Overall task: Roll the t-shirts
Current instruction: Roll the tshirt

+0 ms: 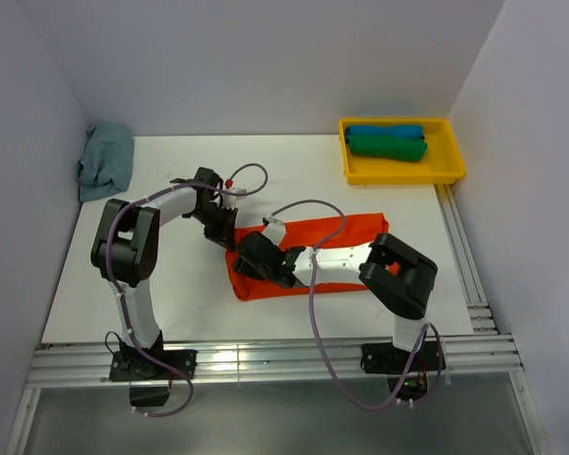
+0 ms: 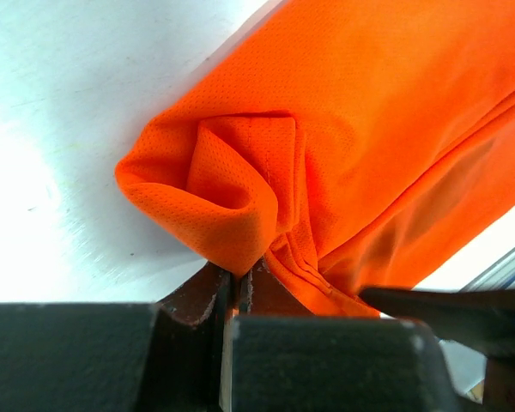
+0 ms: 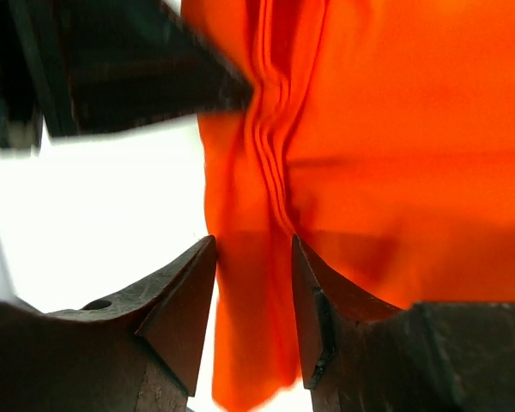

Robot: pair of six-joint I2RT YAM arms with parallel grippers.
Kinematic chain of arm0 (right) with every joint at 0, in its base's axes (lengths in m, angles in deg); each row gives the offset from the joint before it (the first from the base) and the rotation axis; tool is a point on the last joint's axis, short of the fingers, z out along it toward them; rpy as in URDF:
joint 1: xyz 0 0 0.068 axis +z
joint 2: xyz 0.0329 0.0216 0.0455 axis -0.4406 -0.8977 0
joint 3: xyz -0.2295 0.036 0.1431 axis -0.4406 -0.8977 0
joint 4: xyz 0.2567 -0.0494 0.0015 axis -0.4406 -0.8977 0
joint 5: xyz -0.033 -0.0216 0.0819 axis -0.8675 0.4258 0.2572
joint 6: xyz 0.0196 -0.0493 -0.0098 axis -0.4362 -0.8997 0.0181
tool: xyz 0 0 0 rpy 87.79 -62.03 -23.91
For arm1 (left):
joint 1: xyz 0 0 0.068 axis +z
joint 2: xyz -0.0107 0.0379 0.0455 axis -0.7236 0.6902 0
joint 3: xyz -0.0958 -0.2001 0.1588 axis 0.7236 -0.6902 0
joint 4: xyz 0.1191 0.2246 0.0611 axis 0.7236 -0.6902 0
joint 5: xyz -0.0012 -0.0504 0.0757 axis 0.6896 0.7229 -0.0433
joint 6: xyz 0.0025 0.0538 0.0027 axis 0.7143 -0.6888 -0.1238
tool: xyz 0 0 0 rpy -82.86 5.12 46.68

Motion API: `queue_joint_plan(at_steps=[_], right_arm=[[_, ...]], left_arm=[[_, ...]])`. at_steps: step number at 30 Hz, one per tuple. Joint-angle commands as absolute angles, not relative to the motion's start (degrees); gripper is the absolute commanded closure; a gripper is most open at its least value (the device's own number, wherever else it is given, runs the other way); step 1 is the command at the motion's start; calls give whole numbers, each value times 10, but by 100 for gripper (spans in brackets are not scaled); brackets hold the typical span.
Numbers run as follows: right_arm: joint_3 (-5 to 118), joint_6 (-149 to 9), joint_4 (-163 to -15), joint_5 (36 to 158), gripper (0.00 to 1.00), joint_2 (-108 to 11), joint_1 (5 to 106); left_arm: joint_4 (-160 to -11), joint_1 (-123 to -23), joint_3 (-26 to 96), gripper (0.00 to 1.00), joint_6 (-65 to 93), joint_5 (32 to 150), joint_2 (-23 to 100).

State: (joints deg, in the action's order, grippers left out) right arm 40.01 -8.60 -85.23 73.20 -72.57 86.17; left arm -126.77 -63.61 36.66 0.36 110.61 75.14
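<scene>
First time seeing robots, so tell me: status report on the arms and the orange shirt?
Left end effector shut on shirt, folded corner. Right end effector open over the hem beside it. No obstruction seen.

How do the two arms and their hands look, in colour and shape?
The left arm and right arm have black joints and white links, with a lilac cable looping along each. The left hand and right hand are black, with dark wedge-shaped fingers.
</scene>
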Motion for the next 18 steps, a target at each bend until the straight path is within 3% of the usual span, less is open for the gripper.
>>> queue_joint_plan(at_steps=[1, 18], right_arm=[[441, -126, -975, 678, 52, -691, 883], [475, -134, -1005, 690, 49, -690, 931]], left_arm=[[-1280, -637, 379, 100, -9, 1053, 751], [-1287, -644, 389, 100, -8, 1040, 760]])
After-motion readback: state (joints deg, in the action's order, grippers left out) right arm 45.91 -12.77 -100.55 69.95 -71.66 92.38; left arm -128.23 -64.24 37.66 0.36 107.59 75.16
